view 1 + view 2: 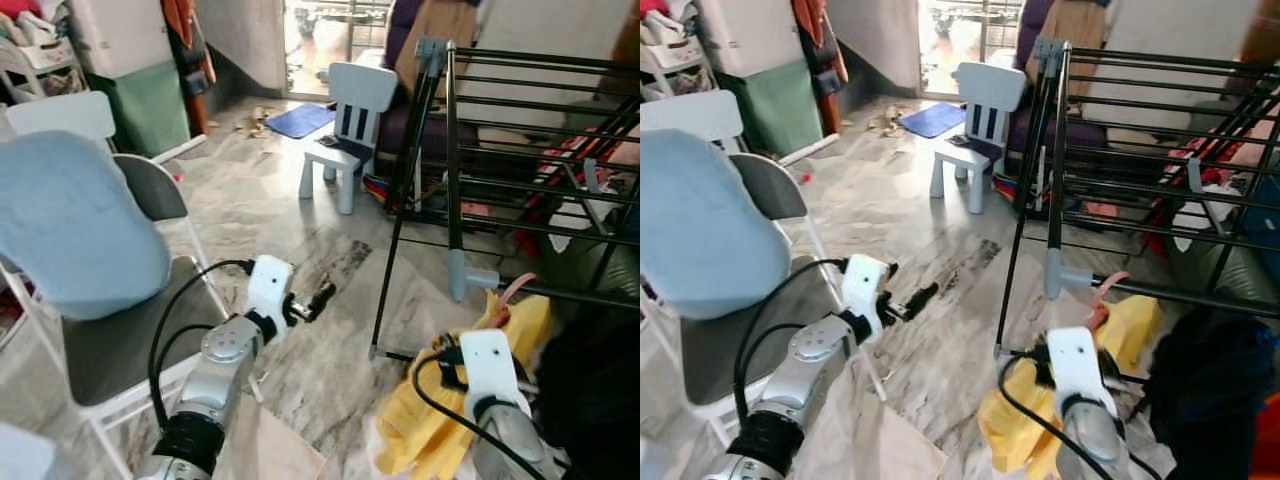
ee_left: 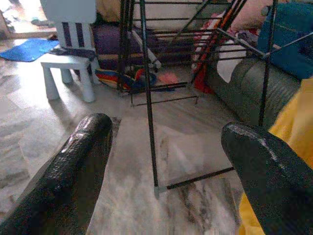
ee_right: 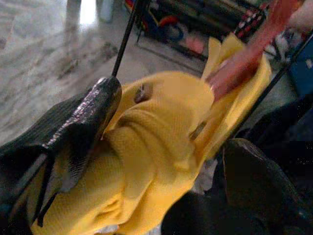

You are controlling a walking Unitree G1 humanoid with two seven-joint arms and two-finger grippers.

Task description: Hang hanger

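A pink hanger (image 1: 517, 288) carries a yellow garment (image 1: 440, 420) low beside the black drying rack (image 1: 455, 180). Its hook rises toward the rack's lower rail (image 1: 560, 292). My right gripper (image 3: 171, 156) is open around the bunched yellow cloth (image 3: 146, 161) and the hanger, whose pink neck (image 3: 244, 63) sticks out past the fingers. In the eye views the white right wrist (image 1: 490, 370) hides those fingers. My left gripper (image 1: 322, 297) hangs open over the marble floor, left of the rack's front leg, with nothing between its fingers (image 2: 83, 147).
A folding chair (image 1: 130, 345) with a blue cloth (image 1: 70, 220) over its back stands close on my left. A small white child's chair (image 1: 350, 110) and a blue mat (image 1: 300, 120) lie farther back. Dark fabric (image 1: 600, 380) is piled at the right by the rack.
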